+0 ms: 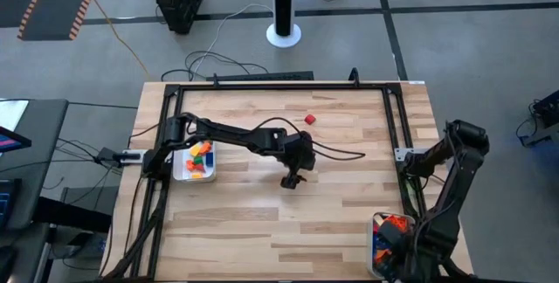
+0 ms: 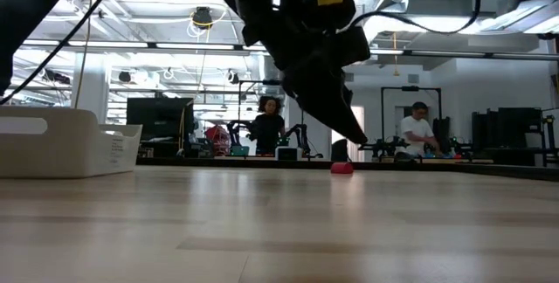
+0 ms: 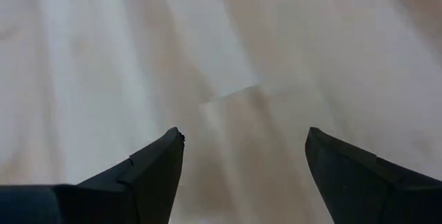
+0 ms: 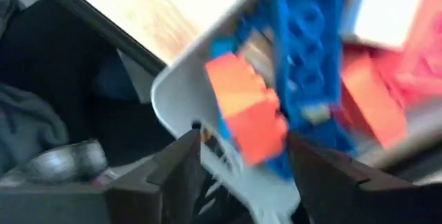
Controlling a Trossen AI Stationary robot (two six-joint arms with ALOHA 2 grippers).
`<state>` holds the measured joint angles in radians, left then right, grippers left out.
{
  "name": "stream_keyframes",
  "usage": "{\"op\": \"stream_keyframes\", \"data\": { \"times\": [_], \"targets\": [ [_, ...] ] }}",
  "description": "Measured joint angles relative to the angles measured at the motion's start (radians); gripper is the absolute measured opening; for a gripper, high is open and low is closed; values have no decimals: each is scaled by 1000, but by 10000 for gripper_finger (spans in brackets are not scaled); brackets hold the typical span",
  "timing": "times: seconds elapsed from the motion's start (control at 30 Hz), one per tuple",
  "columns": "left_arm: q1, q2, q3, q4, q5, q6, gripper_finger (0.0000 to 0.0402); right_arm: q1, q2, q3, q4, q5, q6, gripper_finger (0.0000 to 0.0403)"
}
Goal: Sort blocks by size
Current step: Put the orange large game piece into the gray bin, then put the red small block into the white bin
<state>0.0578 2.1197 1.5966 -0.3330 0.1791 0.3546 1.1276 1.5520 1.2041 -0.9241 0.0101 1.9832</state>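
Observation:
One small red block [image 1: 309, 119] lies alone on the table toward the far side; it also shows in the low view [image 2: 341, 167]. My left gripper [image 1: 291, 181] [image 3: 245, 134] is open and empty, pointing down over bare wood at mid-table, nearer than the red block. A white tray [image 1: 182, 171] at the left holds orange, yellow, green and red blocks [image 1: 201, 156]. My right gripper [image 4: 245, 135] is open over a second white tray [image 4: 176, 89] at the near right corner. That tray holds blue, orange and red blocks [image 4: 304, 37].
A black frame [image 1: 262, 85] runs around the table's far, left and right sides. The left tray's wall [image 2: 61, 143] stands at the left of the low view. People sit and stand in the room beyond the table. Bare wood lies around my left gripper.

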Motion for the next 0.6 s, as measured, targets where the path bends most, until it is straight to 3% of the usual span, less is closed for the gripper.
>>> {"op": "stream_keyframes", "data": {
  "times": [0.07, 0.4, 0.47, 0.6],
  "targets": [
    [8, 0, 21, -32, -50, 5, 297, -1, -29, 0, -13, -57, 70, 244],
    [65, 1, 80, -62, -278, 74, 302, 62, -80, 1, -230, -62, 126, 228],
    [85, 1, 80, -46, -281, 120, 302, 62, -80, 1, -293, -2, 97, 224],
    [138, 7, 122, -70, -281, 140, 302, 49, -80, 1, -379, 242, 13, 218]
  ]
}}
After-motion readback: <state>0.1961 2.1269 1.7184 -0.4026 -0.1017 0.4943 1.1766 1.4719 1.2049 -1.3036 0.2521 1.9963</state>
